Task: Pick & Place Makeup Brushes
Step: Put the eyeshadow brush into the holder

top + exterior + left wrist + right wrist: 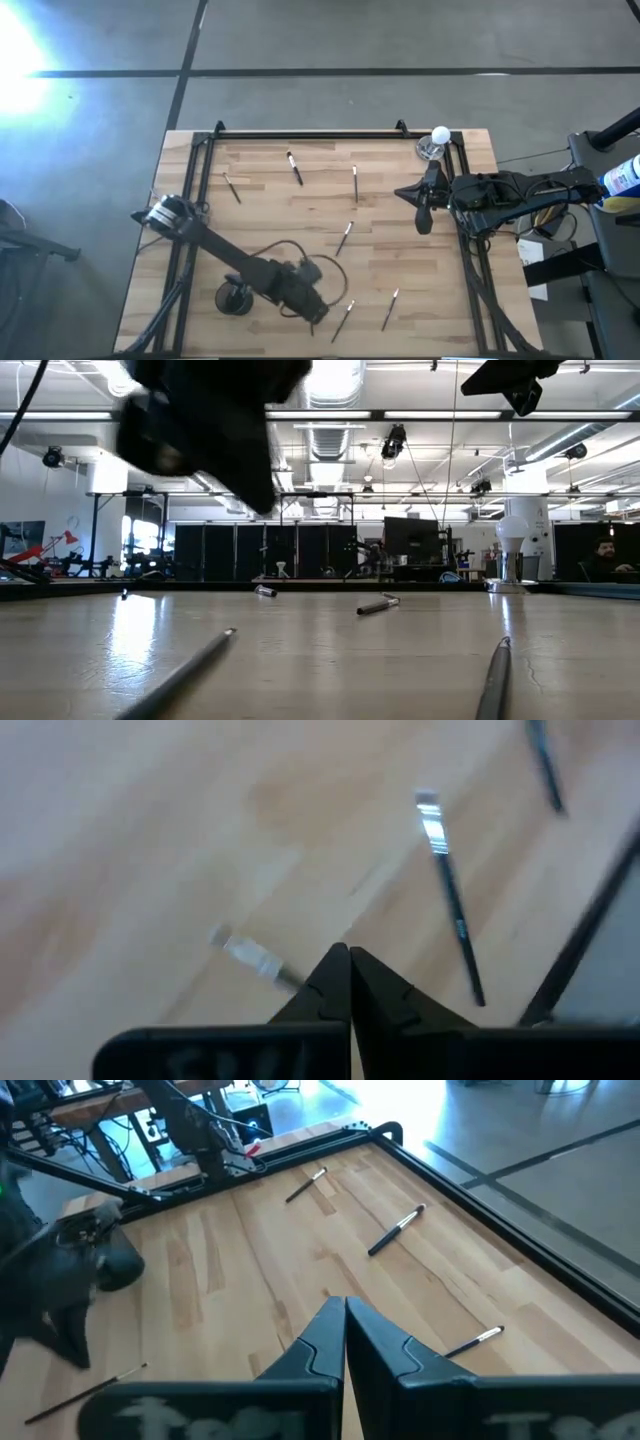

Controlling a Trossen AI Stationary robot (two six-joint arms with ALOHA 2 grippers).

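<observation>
Several thin makeup brushes lie flat on the wooden table: three toward the far side (231, 187), (295, 168), (355, 182), one mid-table (345, 238) and two near the near edge (344, 320), (390, 310). My left gripper (316, 312) is shut and raised over the near part of the table, right of the dark round cup (235, 298). In its wrist view, one silver-tipped brush (245, 953) runs behind the shut fingers (350, 965) and another (447, 890) lies beside them. My right gripper (424, 218) is shut and hovers near the right side.
A white ball on a clear stand (438, 142) sits at the far right corner, close to my right arm. A black frame (310, 135) borders the table's far and side edges. In the right wrist view, brushes (395, 1230), (305, 1185), (475, 1340) lie ahead on bare wood.
</observation>
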